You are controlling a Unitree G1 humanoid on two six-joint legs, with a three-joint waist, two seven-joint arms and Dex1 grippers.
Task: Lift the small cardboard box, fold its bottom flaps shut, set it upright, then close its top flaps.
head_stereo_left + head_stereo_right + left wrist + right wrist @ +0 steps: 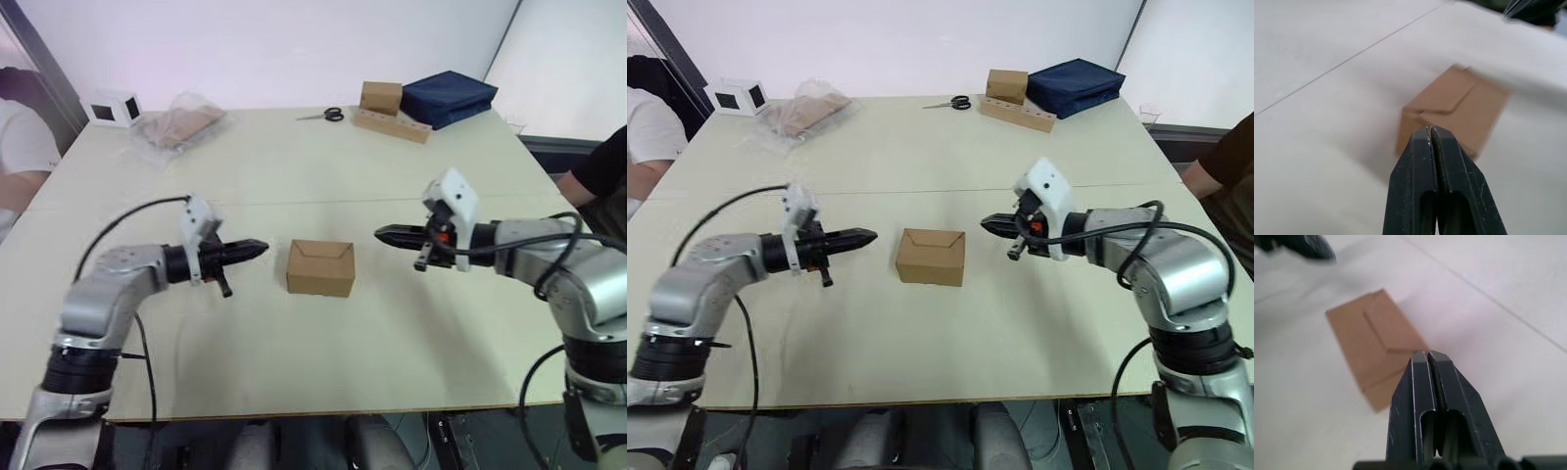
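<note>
Centrally in the left eye frame, the small cardboard box (320, 267) sits on the table (294, 176) with its top flaps (321, 251) folded shut, long axis running left to right; its underside is hidden. Left gripper (257, 249) and right gripper (384, 234) flank it, apart, both pinched closed on nothing. The wrist views also show the flap seams; both blur the box.
</note>
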